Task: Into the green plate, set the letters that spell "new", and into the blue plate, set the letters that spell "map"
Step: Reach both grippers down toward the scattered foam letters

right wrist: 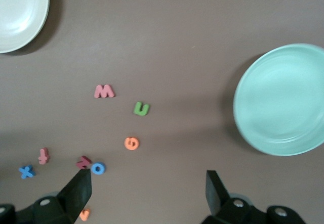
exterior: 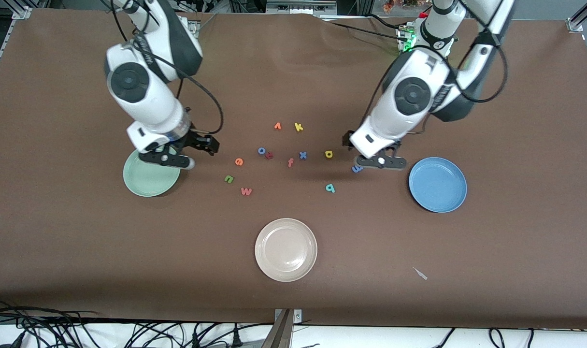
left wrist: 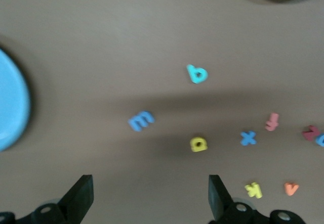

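Letters lie scattered on the counter between the two claws, both with jaws apart and empty. The left claw [exterior: 381, 163] hangs high above the m [exterior: 357, 168], the a [exterior: 329, 154] and p [exterior: 330, 188] close by toward the counter's middle, blue plate [exterior: 455, 203] beside it. The right claw [exterior: 170, 159] hovers at the green plate [exterior: 134, 181]; e [exterior: 239, 161], n [exterior: 229, 179] and w [exterior: 246, 191] lie toward the middle.

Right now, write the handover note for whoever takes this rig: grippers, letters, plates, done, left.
Left gripper: open, empty, over the blue m beside the blue plate.
Right gripper: open, empty, over the green plate rim.
Green n, orange e, salmon w lie on the table near the green plate.
Yellow a and teal p lie near the m.
Done: nothing, both plates hold no letters.
Left: all twelve letters.
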`<control>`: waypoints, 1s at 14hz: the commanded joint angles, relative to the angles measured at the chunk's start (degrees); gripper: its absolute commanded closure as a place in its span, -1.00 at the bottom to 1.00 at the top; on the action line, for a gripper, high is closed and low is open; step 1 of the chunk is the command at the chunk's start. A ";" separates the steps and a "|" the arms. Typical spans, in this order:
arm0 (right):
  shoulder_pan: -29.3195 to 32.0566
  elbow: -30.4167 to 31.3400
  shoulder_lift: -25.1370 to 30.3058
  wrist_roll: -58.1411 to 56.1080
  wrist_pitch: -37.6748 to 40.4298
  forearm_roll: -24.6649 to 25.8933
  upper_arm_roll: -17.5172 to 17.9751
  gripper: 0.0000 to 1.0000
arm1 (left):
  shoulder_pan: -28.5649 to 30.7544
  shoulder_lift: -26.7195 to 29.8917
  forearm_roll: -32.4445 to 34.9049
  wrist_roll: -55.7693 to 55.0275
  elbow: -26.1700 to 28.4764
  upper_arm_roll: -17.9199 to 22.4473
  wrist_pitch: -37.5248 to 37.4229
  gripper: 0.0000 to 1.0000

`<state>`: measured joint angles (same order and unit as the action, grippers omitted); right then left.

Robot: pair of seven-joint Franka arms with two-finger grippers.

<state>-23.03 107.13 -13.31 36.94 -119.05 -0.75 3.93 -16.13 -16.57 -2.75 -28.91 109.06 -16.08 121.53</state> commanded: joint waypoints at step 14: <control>-5.80 3.70 -6.64 10.52 -12.17 4.08 -0.24 -1.00 | -7.16 -16.99 8.99 -16.97 2.48 -0.88 21.82 -0.79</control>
<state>-27.63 110.47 -19.54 44.90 -129.70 1.51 3.94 -22.58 -31.79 4.40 -44.50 113.71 -17.30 143.38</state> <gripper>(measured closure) 0.000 0.075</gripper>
